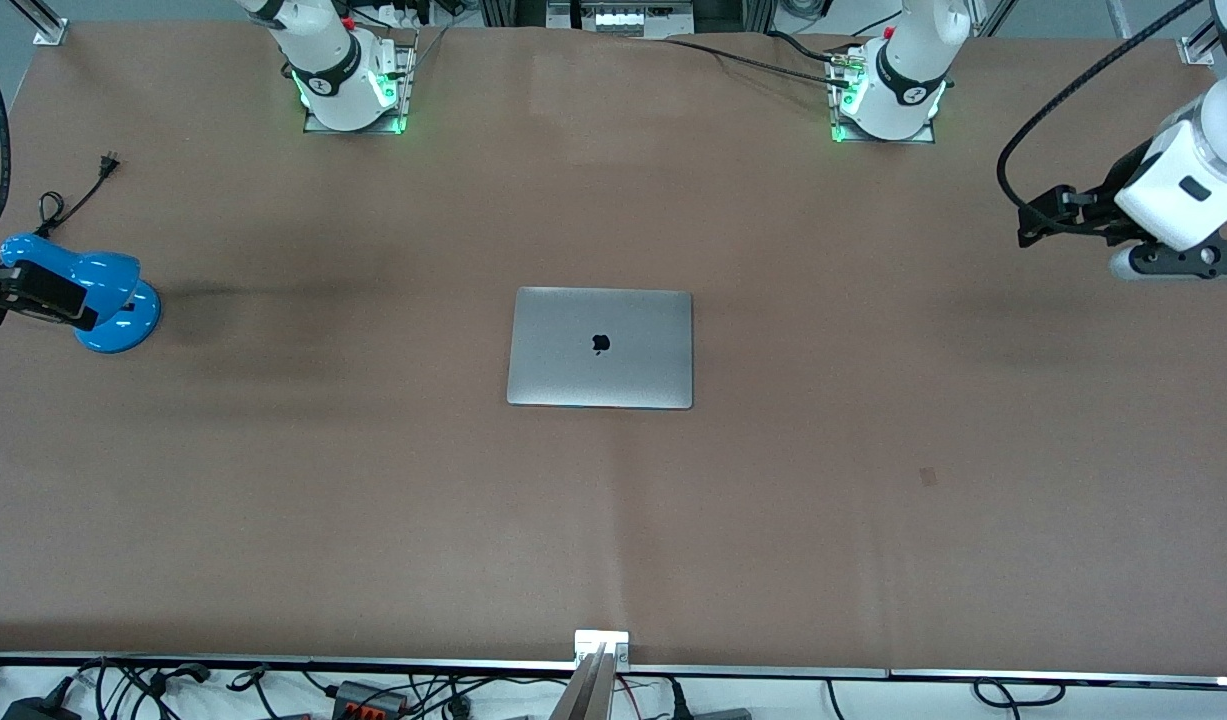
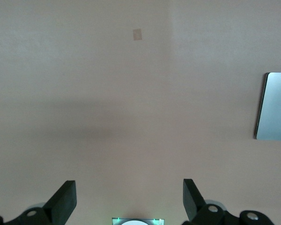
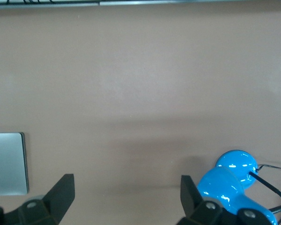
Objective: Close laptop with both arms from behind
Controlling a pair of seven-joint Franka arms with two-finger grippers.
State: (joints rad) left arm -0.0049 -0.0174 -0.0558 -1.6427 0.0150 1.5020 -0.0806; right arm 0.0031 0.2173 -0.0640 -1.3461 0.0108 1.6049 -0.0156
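Note:
The silver-grey laptop (image 1: 600, 347) lies in the middle of the table with its lid flat down and the black apple logo facing up. One edge of it shows in the left wrist view (image 2: 275, 105) and in the right wrist view (image 3: 7, 161). My left gripper (image 1: 1173, 262) (image 2: 129, 192) hangs open over bare table at the left arm's end, well away from the laptop. My right gripper (image 3: 126, 187) is open too, with nothing between its fingers. It hangs over the right arm's end of the table beside the blue lamp.
A blue desk lamp (image 1: 113, 300) (image 3: 229, 183) stands at the right arm's end, its black cord and plug (image 1: 85, 188) trailing toward the bases. A small tape mark (image 1: 928, 477) is on the brown table (image 1: 373, 500).

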